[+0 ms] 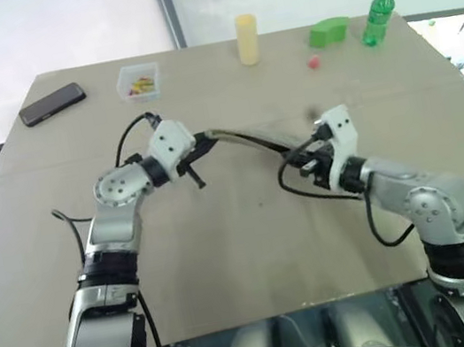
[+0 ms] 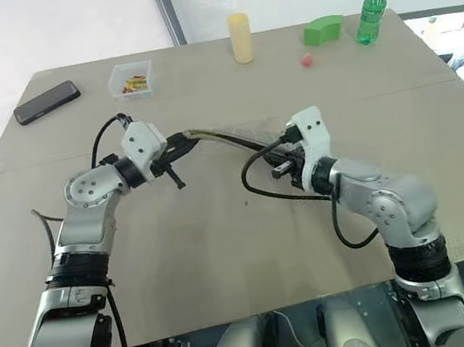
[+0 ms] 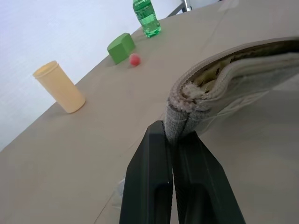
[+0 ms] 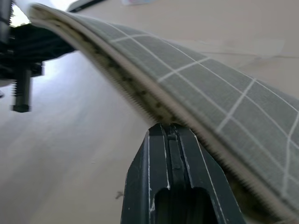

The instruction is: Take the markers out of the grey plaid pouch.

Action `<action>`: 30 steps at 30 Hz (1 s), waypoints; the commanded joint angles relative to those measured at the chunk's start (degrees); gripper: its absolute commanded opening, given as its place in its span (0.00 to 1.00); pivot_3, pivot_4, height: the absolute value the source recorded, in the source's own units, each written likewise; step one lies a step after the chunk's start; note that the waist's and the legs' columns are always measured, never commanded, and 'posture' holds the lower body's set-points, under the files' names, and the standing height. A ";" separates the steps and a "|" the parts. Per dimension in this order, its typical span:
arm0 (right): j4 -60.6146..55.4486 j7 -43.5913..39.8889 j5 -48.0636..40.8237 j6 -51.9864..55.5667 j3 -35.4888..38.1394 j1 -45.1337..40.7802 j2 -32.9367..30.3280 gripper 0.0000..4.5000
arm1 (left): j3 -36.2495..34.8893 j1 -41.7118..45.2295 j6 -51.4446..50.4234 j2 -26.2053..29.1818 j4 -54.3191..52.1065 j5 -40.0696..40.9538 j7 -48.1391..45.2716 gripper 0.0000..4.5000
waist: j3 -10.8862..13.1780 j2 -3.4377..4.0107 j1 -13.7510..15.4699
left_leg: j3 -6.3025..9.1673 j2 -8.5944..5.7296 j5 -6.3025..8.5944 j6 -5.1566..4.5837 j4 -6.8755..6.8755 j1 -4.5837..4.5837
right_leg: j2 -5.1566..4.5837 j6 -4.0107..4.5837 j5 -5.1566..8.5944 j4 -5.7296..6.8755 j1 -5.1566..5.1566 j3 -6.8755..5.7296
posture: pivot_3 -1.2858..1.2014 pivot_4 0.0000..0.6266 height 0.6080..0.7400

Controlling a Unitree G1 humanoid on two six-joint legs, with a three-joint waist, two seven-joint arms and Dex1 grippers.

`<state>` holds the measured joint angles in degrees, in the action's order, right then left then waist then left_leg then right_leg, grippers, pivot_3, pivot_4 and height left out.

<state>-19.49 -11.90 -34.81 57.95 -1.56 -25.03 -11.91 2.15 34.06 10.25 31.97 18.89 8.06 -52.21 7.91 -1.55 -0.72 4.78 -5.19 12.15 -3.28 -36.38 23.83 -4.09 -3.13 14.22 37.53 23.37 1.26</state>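
Your far edge of the desk (image 1: 230, 264) is where the clutter sits, well apart from the action: a black phone (image 1: 52, 104) on the left, a clear plastic box (image 1: 138, 81) with small coloured bits inside, a pale yellow cup (image 1: 247, 39) standing upright, then a chunky green block (image 1: 329, 30), a little red ball (image 1: 313, 62) just in front of it, and a green bottle (image 1: 378, 15) upright on the right. Nothing lies between your arms and the work; the middle of the desk is bare wood. You've got the grey plaid pouch (image 1: 249, 140) strung between both arms, lifted off the desk, its long axis running side to side from left to right and sagging a touch toward the right. Your left end effector (image 3: 174, 140) is clamped shut on the pouch's left end, fingers (image 3: 149, 182) pinching the fabric, and from that wrist you can see the zip edge gaping slightly. Your right end effector (image 4: 170, 133) is closed at the zip edge near the right end, fingertips pressed together against the teeth; whether it truly pinches anything there you cannot tell. The markers themselves you can't make out.
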 commanded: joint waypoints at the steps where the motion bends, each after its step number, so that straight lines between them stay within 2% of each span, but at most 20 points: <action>1: 1.87 -0.66 1.93 -3.34 -0.20 -2.23 0.71 0.01 | -0.65 -0.86 -0.63 0.27 -4.22 0.96 -0.06 0.00 | 0.01 0.01 -0.04 | 0.01 0.01 0.01 -0.02 0.00 0.00 | 0.01 0.00 0.00 0.02 0.01 0.00 | 0.52 0.24 1.00; 3: 3.49 -1.62 3.32 -4.12 -1.64 -3.08 0.63 0.01 | -0.47 -1.67 -1.49 0.13 -5.17 1.27 -0.32 0.00 | 0.01 0.01 -0.09 | 0.02 0.05 0.05 -0.07 0.01 -0.01 | 0.04 0.00 0.00 0.05 0.03 0.00 | 0.52 0.24 1.00; 5: 4.92 -3.63 7.15 -6.57 -6.17 -4.11 -0.89 0.01 | -0.29 -2.52 -2.25 -0.14 -6.08 1.48 -0.47 0.00 | 0.01 0.01 -0.12 | 0.02 0.06 0.06 -0.09 0.01 -0.02 | 0.06 0.00 0.00 0.07 0.03 -0.01 | 0.52 0.24 1.00; 8: 8.38 -5.65 18.77 -16.32 -16.07 -7.07 -4.80 0.01 | -0.12 -3.43 -4.05 -0.82 -7.23 2.04 -0.52 0.00 | 0.01 0.02 -0.20 | -0.02 0.04 0.05 -0.08 0.01 -0.03 | 0.06 0.00 0.00 0.07 0.04 -0.10 | 0.52 0.24 1.00; 11: 11.50 -6.56 29.37 -23.96 -23.48 -10.23 -8.81 0.17 | 0.00 -3.62 -5.39 -1.25 -7.32 2.37 -0.95 0.00 | 0.02 0.02 -0.10 | -0.02 0.03 -0.04 0.06 0.00 -0.02 | 0.05 0.00 0.00 0.06 0.04 -0.16 | 0.52 0.24 1.00; 13: 13.21 -5.64 34.08 -26.74 -25.64 -11.25 -9.58 0.38 | 0.09 -3.65 -5.75 -1.35 -7.27 2.39 -1.21 0.00 | 0.01 0.01 -0.07 | -0.02 0.03 -0.04 0.08 -0.01 -0.02 | 0.05 0.00 0.00 0.05 0.04 -0.17 | 0.52 0.24 1.00; 14: 14.04 -5.15 36.07 -27.84 -26.21 -11.56 -9.60 0.51 | 0.10 -3.65 -5.87 -1.40 -7.25 2.36 -1.32 0.00 | 0.01 0.01 -0.08 | -0.02 0.03 -0.05 0.08 0.00 -0.02 | 0.05 0.00 0.00 0.05 0.04 -0.17 | 0.52 0.24 1.00; 15: 14.90 -4.91 38.45 -28.94 -27.23 -11.95 -9.89 0.59 | 0.22 -3.67 -5.93 -1.58 -7.15 2.29 -1.46 0.00 | 0.01 0.01 -0.07 | -0.02 0.03 -0.05 0.08 0.00 -0.02 | 0.05 0.00 0.00 0.04 0.04 -0.17 | 0.52 0.24 1.00; 23: 23.90 -5.51 53.62 -33.62 -34.00 -13.86 -10.01 0.59 | 1.04 -3.34 -7.61 -3.18 -8.63 2.77 -2.22 0.00 | 0.01 0.01 -0.09 | -0.03 0.03 -0.05 0.09 0.00 -0.03 | 0.06 0.00 0.00 0.07 0.04 -0.15 | 0.52 0.24 1.00; 28: 32.92 -1.48 59.25 -34.27 -33.20 -16.20 -6.06 0.59 | 1.49 -4.39 -9.33 -4.08 -11.31 3.37 -2.77 0.00 | 0.01 0.01 -0.16 | -0.03 0.03 -0.06 0.11 -0.01 -0.03 | 0.07 0.00 0.00 0.08 0.04 -0.14 | 0.52 0.24 1.00; 30: 35.99 -0.11 60.37 -35.25 -32.71 -16.83 -4.63 0.48 | 1.64 -4.93 -9.83 -4.41 -12.07 3.38 -2.50 0.00 | 0.01 0.01 -0.26 | -0.03 0.04 -0.06 0.11 0.00 -0.04 | 0.08 0.01 0.00 0.06 0.04 -0.13 | 0.52 0.24 1.00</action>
<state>15.08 -13.43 24.19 23.63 -35.18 -41.03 -17.00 4.25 28.97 0.17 27.67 10.40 9.78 -54.73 7.92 -1.54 -0.98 4.75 -5.16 12.09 -3.17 -36.37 23.79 -4.01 -3.12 14.22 37.59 23.41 1.15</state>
